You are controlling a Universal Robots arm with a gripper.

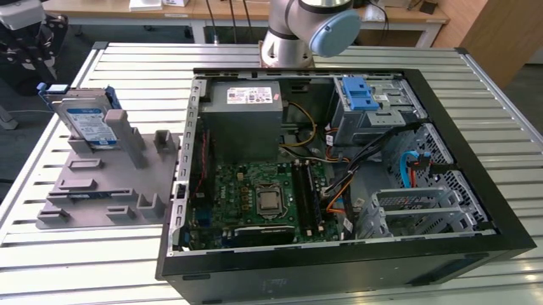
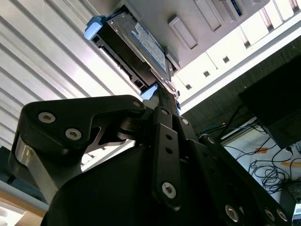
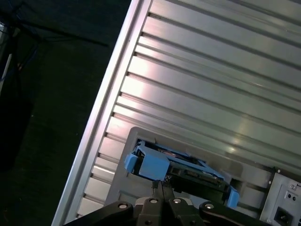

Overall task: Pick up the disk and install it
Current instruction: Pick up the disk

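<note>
Pincer (image 3: pixel 159 184) drawn narrow, holding nothing, its tips just short of the disk (image 3: pixel 178 168).

We see the disk standing on edge in its grey holder (image 1: pixel 102 190), right ahead of the fingertips. We judge the task barely begun: nothing is lifted or installed. The open computer case (image 1: pixel 357 270) and its drive bay (image 1: pixel 386 117) lie well apart from the pincer, beyond the holder. We cannot tell whether the tips touch the blue carrier rail (image 3: pixel 146 165). The holder hides the disk's lower edge, and the pincer's links cover part of it in both wrist views.
</note>
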